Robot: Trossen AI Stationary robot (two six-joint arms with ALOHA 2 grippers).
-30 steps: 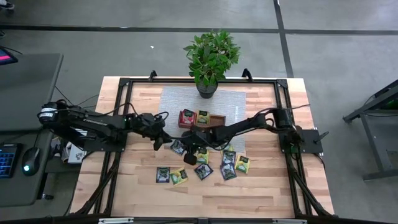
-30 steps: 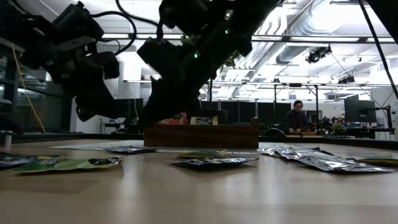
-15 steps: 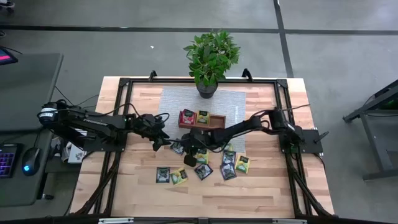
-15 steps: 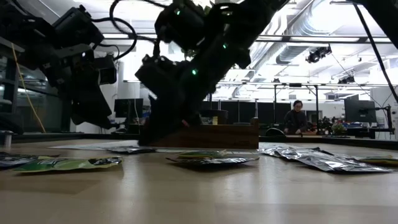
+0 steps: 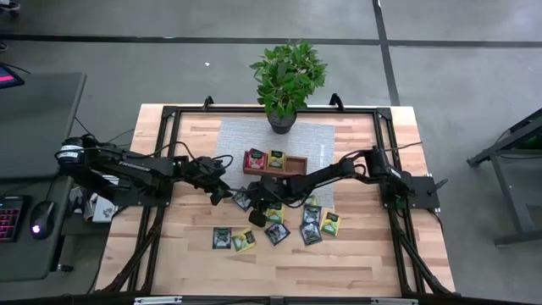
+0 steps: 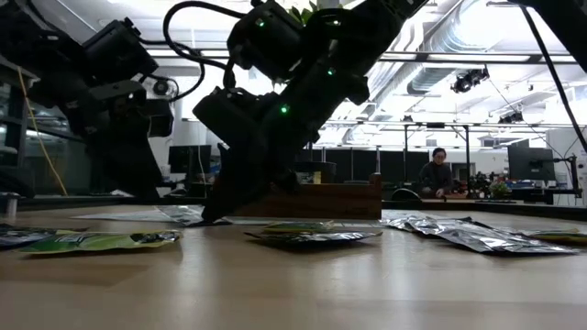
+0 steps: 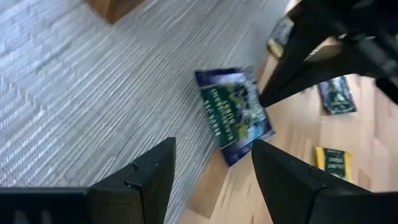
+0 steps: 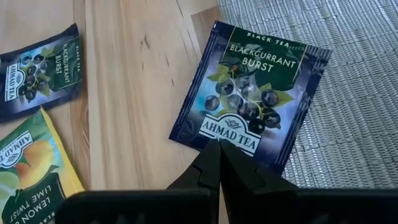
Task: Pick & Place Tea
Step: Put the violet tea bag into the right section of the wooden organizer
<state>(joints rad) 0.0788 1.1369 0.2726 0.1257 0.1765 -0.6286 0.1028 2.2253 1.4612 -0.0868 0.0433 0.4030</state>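
Note:
A dark blackcurrant tea sachet (image 8: 249,99) (image 5: 242,201) lies across the near edge of the grey mat (image 5: 254,140), partly on the mat and partly on the wood. My right gripper (image 8: 217,146) (image 6: 213,213) is shut, tipped down, with its tips at that sachet's label-side edge. My left gripper (image 7: 212,146) (image 5: 223,195) hovers open just left of the same sachet (image 7: 235,115), one finger to each side of it in its wrist view, touching nothing. Several more sachets (image 5: 277,233) lie on the wood nearer the front. My right gripper has its shut fingertips on the blackcurrant sachet's edge just below the printed brand label (image 8: 231,138). The fingers slant down onto it from the table's right and near side. The sachet's left part is tipped up off the surface. Pinching does not show.
A wooden three-compartment tray (image 5: 275,161) on the mat holds a red and a yellow-green sachet. A potted plant (image 5: 288,80) stands at the mat's far edge. Black frame rails (image 5: 169,114) run around the tabletop. A person sits far off in the room (image 6: 438,174).
My right gripper has come down and tipped until its shut tips reach the table at the blackcurrant sachet. My left gripper has sunk lower and edged toward the table's right, closer to the same sachet. The sachets have stayed in place.

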